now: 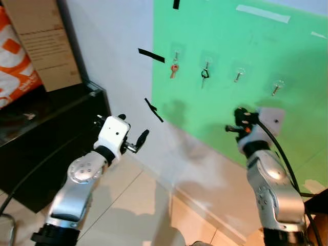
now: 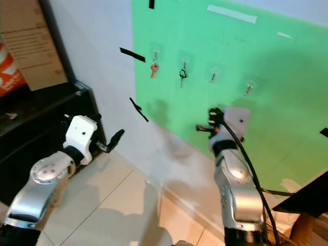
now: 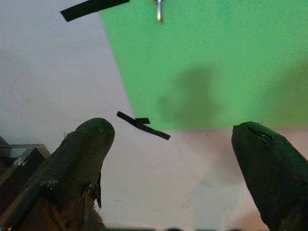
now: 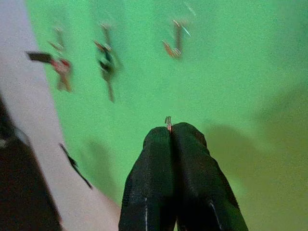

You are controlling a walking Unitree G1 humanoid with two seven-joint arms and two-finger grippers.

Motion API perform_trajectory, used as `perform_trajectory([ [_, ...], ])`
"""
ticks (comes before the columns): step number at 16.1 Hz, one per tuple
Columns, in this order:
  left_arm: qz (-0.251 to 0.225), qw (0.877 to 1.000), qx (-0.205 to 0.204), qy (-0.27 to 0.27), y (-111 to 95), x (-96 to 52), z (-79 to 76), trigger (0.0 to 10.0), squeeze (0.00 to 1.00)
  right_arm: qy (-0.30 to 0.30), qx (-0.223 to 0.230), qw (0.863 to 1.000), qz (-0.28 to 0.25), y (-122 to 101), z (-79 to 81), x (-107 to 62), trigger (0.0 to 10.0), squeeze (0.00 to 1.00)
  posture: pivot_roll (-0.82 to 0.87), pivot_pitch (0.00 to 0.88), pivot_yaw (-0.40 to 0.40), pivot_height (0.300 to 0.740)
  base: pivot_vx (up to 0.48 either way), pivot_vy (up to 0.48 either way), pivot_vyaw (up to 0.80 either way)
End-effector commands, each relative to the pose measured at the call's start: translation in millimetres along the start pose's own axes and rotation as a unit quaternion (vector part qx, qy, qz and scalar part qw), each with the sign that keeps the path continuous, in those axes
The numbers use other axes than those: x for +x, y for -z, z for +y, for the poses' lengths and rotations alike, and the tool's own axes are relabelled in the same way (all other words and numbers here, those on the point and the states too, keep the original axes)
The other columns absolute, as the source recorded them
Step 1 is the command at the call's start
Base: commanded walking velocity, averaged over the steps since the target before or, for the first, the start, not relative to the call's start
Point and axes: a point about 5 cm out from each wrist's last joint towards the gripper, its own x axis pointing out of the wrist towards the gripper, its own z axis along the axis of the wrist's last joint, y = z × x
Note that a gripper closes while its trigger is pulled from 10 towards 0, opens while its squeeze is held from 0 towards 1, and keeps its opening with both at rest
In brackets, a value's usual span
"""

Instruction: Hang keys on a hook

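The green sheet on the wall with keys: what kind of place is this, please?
Probably a corner of a home, set up for a key-hanging trial. A green sheet on the white wall carries a row of small hooks, one with a red key. Below are pale floor tiles, and a black cabinet stands alongside.

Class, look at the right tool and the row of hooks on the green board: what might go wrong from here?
1. The right tool pinches only a sliver of metal, probably the key; it may slip.
2. The hooks sit close together; reaching in could knock off the red key or black key.
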Motion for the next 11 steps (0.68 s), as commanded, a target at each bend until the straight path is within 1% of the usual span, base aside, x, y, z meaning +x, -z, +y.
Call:
perform_trajectory([
  [1, -0.019, 0.999, 0.003, 0.031, -8.2, 3.1, -4.4, 10.0, 0.0, -0.002, 0.001, 1.0, -0.009, -3.9, -0.3, 2.7, 10.0, 0.0, -0.01, 0.0, -0.004, 0.74, 0.0, 0.0, 0.0],
  [3, -0.027, 0.998, 0.0, 0.053, -11.2, 2.1, -6.2, 10.0, 0.0, -0.005, 0.002, 1.0, -0.017, -7.7, 0.8, 5.8, 10.0, 0.0, -0.01, 0.0, -0.003, 0.74, 0.0, 0.0, 0.0],
  [5, -0.039, 0.994, -0.006, 0.104, -15.6, -0.2, -12.5, 10.0, 0.0, -0.009, 0.006, 1.0, -0.027, -13.3, 3.1, 11.4, 10.0, 0.0, -0.01, 0.0, 0.0, 0.74, 0.0, 0.0, 0.0],
  [7, -0.053, 0.988, -0.015, 0.147, -21.0, -1.9, -19.0, 10.0, 0.0, -0.026, 0.011, 0.999, -0.03, -16.0, 8.8, 16.0, 10.0, 0.0, -0.01, 0.0, 0.0, 0.74, 0.0, 0.0, 0.0],
  [8, -0.053, 0.986, -0.015, 0.155, -21.6, -1.8, -19.5, 10.0, 0.0, -0.033, 0.013, 0.999, -0.031, -17.1, 11.5, 18.1, 10.0, 0.0, 0.0, 0.0, 0.0, 0.74, 0.0, 0.0, 0.0],
  [11, -0.054, 0.986, -0.013, 0.157, -21.8, -1.7, -18.3, 10.0, 0.0, -0.044, 0.02, 0.998, -0.041, -23.0, 17.0, 24.2, 10.0, 0.0, 0.0, 0.0, 0.001, 0.74, 0.0, 0.0, 0.0],
])
